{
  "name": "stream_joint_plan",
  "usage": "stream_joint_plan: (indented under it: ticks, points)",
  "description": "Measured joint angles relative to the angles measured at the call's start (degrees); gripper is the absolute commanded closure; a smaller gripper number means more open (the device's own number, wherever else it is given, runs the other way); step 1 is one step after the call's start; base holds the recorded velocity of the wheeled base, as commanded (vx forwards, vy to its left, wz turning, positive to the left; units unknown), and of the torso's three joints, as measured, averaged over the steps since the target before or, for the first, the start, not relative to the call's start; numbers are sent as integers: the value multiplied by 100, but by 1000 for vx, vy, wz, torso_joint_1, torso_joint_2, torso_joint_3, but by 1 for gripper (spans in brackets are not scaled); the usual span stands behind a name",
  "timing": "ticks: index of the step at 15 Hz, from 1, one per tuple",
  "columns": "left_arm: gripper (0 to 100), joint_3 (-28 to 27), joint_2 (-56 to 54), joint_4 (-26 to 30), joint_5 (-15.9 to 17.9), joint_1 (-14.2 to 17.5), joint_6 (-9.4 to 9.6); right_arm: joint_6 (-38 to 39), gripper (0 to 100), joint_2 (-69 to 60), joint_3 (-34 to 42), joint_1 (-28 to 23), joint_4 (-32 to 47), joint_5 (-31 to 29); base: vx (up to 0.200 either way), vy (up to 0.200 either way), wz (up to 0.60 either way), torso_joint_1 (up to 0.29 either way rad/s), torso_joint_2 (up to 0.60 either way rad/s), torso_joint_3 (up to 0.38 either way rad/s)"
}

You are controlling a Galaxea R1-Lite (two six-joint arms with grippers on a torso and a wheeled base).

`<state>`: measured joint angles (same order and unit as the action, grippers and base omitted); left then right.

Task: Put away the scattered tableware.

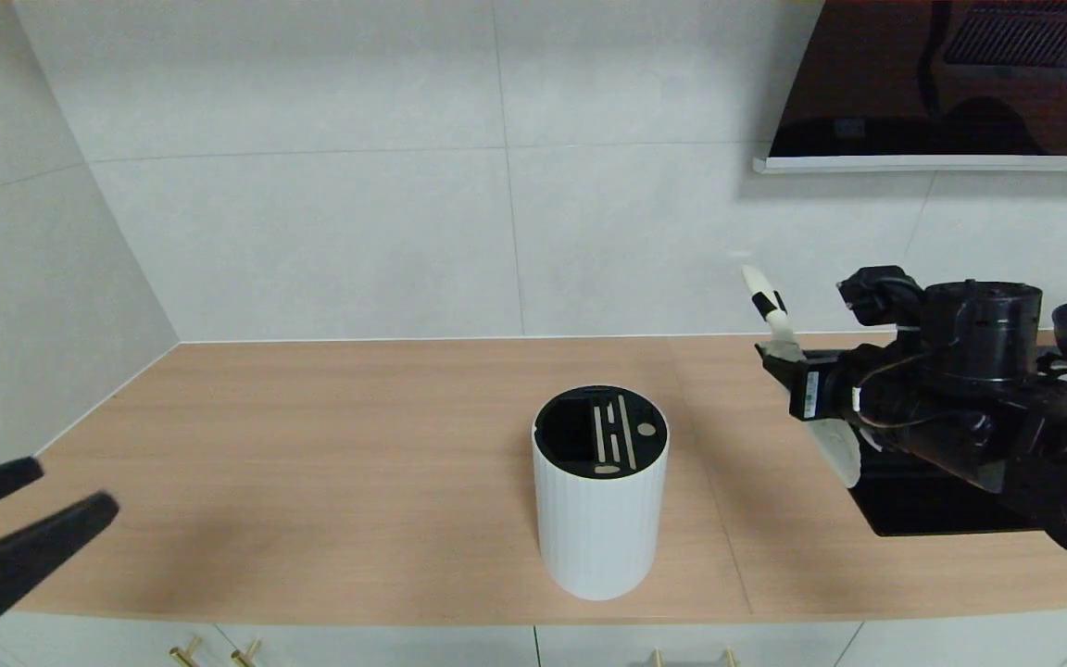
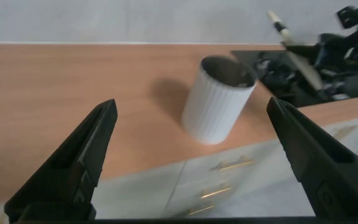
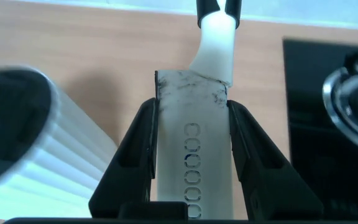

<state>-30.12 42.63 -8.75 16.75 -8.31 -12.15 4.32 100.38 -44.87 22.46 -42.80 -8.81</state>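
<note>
Head view: white ribbed utensil holder upright mid-countertop; right gripper, right of it by the cooktop, clamps a white knife; left gripper spread, empty | Left wrist view: fingers apart, utensil holder beyond | Right wrist view: jaws pinch knife beside utensil holder.

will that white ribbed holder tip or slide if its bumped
The white ribbed holder stands taller than wide, so a high nudge could tip it. Nothing sticks out of it, so it is likely light and may slide on the smooth wooden counter.
</note>
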Motion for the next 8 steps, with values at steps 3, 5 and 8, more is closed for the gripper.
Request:
stream_joint_plan:
  ticks: [3,5,8]
  points:
    - [0,-391,1351,-961,145,-28,-76,22,100,-40,-663,329,644,0,0,0,0,0,0,0]
    - [0,-725,2076,-1284,290,-67,-301,189,100,-110,-750,568,686,-2,0,0,0,0,0,0]
    - [0,-1020,2736,-1590,752,-310,-1122,305,100,-265,-750,822,741,-5,0,0,0,0,0,0]
